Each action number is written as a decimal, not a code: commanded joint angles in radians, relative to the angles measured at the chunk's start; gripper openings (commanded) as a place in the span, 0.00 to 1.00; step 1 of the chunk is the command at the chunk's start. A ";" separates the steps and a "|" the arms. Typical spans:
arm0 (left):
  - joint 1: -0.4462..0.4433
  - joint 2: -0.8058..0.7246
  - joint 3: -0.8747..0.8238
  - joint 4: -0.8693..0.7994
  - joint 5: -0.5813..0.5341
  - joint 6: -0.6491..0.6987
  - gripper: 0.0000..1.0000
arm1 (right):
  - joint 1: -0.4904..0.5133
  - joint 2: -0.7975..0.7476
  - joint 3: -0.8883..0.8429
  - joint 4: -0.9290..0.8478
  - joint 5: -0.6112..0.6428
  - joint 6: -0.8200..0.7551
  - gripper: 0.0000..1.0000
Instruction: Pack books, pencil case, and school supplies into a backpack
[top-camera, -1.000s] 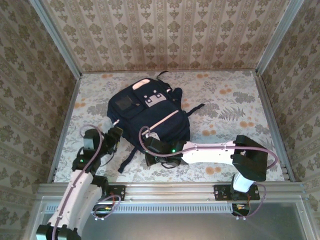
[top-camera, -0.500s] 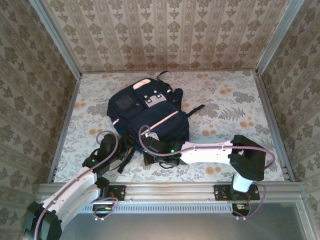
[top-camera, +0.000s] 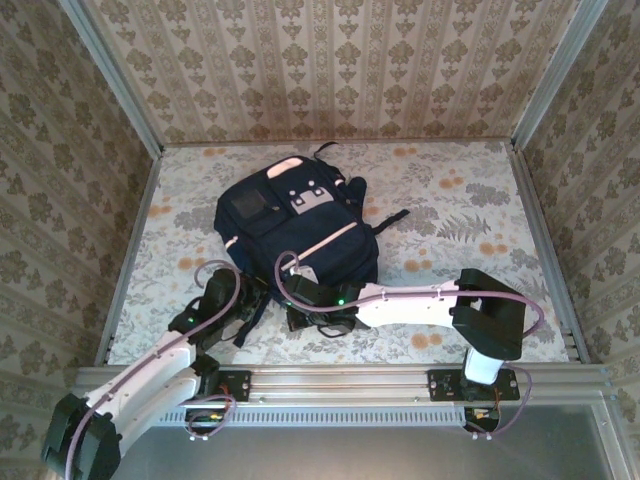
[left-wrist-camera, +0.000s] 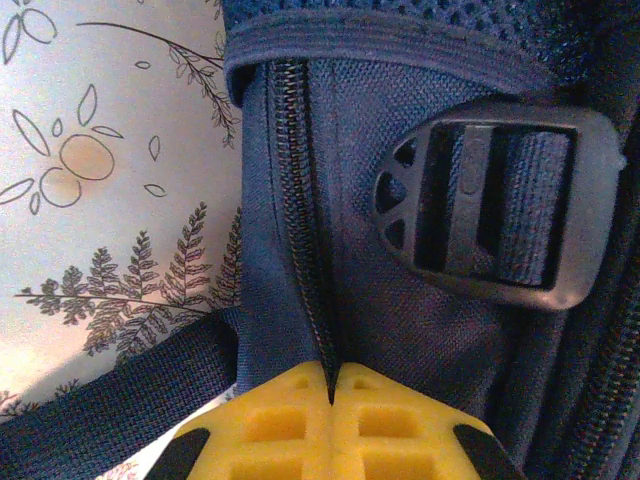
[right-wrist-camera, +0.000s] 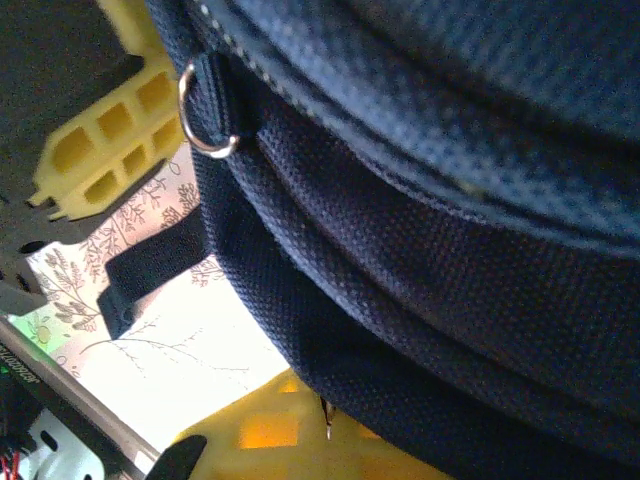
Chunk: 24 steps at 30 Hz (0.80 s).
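The navy backpack (top-camera: 300, 232) lies flat in the middle of the table, pink trim stripes up. My left gripper (top-camera: 252, 298) is at its near left corner. In the left wrist view the yellow fingers (left-wrist-camera: 270, 420) are pressed together on the backpack's zip seam (left-wrist-camera: 300, 220), beside a dark strap buckle (left-wrist-camera: 490, 210). My right gripper (top-camera: 298, 300) is at the backpack's near edge. Its yellow jaws are closed under the navy fabric (right-wrist-camera: 420, 300), with a small metal tip (right-wrist-camera: 327, 425) between them. The books, pencil case and school supplies are out of view.
The floral table (top-camera: 460, 220) is walled by patterned panels on three sides. A loose navy strap (top-camera: 252, 325) trails from the backpack toward the near rail (top-camera: 330, 378). A metal D-ring (right-wrist-camera: 205, 110) hangs on the backpack's side, near the left gripper's fingers (right-wrist-camera: 100, 140).
My left arm swung right and lower to the backpack's near left corner, and its jaws closed on the zip seam. The right arm stayed almost still, shut at the backpack's near edge.
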 joint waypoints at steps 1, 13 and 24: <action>0.012 -0.023 0.024 -0.024 -0.070 0.037 0.00 | 0.000 -0.007 0.007 -0.118 0.057 -0.017 0.00; 0.077 -0.030 0.032 -0.052 -0.031 0.079 0.00 | -0.016 -0.170 -0.105 -0.269 0.101 -0.044 0.00; 0.150 -0.068 0.055 -0.110 0.012 0.139 0.00 | -0.134 -0.308 -0.232 -0.297 0.092 -0.127 0.00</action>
